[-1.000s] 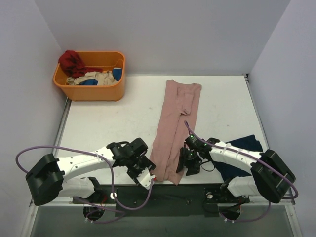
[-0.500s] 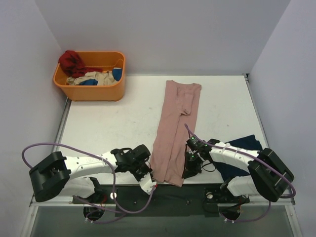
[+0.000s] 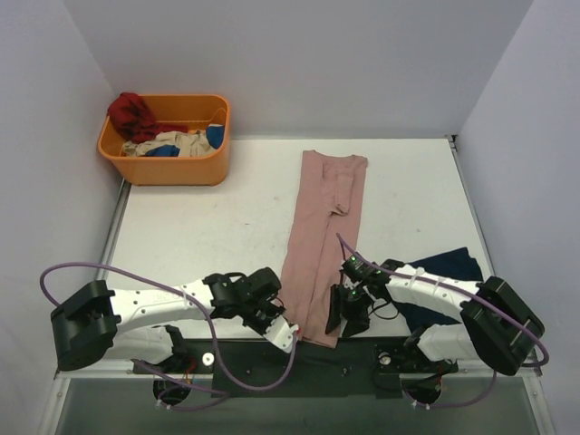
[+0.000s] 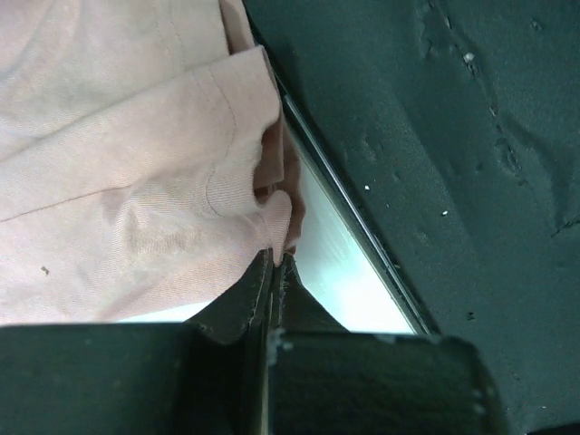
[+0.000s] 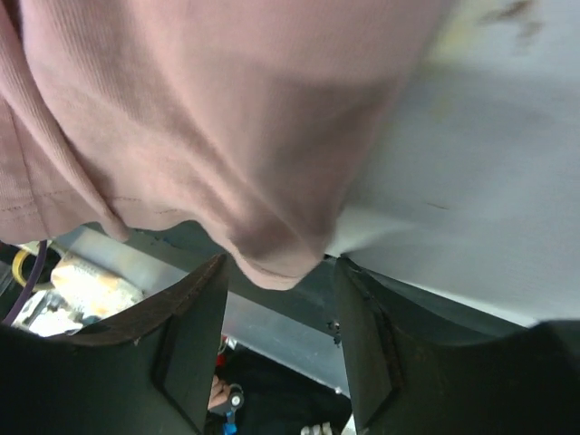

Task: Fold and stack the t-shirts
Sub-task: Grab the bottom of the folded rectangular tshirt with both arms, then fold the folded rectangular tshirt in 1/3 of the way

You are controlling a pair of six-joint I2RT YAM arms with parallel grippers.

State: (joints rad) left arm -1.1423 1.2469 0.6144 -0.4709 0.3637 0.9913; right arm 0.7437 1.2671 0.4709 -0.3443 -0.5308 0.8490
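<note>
Pink shirt [image 3: 322, 245]: a long narrow strip folded lengthwise on the desk [image 3: 199, 236], its near hem at the desk's near edge, between the two sets of jaws.
Navy shirt [image 3: 449, 272]: folded flat on the desk, partly under the right arm, well apart from either set of jaws.
Left jaws [image 4: 275, 272]: closed tight, with a pinch of the pink hem's corner bunched right at their tips; the wrist view shows the cloth gathered there and the desk's dark edge rail [image 4: 362, 245] just beside it.
Right jaws [image 5: 276, 272]: partly apart, with a fold of pink cloth hanging down between the two fingers; it looks draped there, not pinched, so I cannot tell that they have a hold.
Step in hand: taking the near hem at both corners, probably to carry it away over the strip for a crosswise fold.
Doing it well: the right jaws should close on the cloth between them before anything lifts; a one-sided lift would skew the strip.
Grip depth: the left pinch sits at the very hem, so a gentle pull is safer than a jerk, or the corner may slip out.
Lift: raise both corners together and level, keeping the hem taut between the jaws so the lengthwise fold stays shut.
Risk: the hem lies at the desk's edge, and slack cloth could sag over the rail and drag.
Bin [image 3: 168, 140]: orange, holding other clothes, far from both jaws, no part of this step.
</note>
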